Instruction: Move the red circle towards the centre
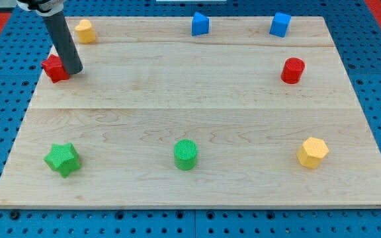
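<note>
Tip of my rod: down on the wooden board at the view's upper left, touching a red block. Red circle: upper right, well apart, untouched.

The rod covers the right part of a red block near the view's left edge, but the shape of this block still shows: a star. My tip stands against this block's right side, and whether it touches the block is not clear. The upper end of the rod meets the arm at the view's top edge, and only a little of the arm above it shows. The yellow block near the view's top left is a heart.
</note>
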Controlling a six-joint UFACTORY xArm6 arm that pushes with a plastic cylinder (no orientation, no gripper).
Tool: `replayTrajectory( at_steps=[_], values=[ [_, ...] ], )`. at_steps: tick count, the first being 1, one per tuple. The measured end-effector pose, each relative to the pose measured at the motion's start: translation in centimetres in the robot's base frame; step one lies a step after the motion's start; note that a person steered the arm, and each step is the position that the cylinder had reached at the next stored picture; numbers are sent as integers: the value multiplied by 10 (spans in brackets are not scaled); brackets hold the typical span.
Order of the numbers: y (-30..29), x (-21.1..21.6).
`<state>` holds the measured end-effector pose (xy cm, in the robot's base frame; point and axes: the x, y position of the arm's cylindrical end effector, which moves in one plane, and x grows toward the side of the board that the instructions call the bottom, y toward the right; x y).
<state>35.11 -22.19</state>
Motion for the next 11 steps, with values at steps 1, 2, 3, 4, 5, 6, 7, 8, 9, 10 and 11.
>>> replayTrajectory(
  at_steps=[1,2,3,4,5,6,7,8,9,10,11],
  values=[
    [7,3],
    [25,6],
    [55,12],
    [80,12],
    [103,12],
    [128,15],
    [156,20],
    [180,20],
    [209,21],
    [291,22],
    [370,22]
  ],
)
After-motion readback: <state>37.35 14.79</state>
